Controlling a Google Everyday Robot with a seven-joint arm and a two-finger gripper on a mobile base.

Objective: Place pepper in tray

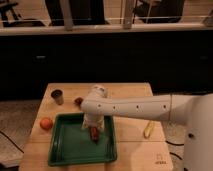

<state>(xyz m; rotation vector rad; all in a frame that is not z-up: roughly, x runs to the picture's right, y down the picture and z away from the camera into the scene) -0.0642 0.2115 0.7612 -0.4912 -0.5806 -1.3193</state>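
Note:
A green tray [70,148] lies on the wooden table [130,145] at the front left. My gripper [94,131] points down over the tray's right half. A reddish pepper [94,134] shows at its tip, low over the tray floor. My white arm [140,106] reaches in from the right and hides the wrist.
An orange fruit [46,123] lies on the table left of the tray. A dark metal cup [57,96] stands at the back left. A small brown thing [78,101] lies behind the tray. A yellowish banana-like thing [149,129] lies to the right.

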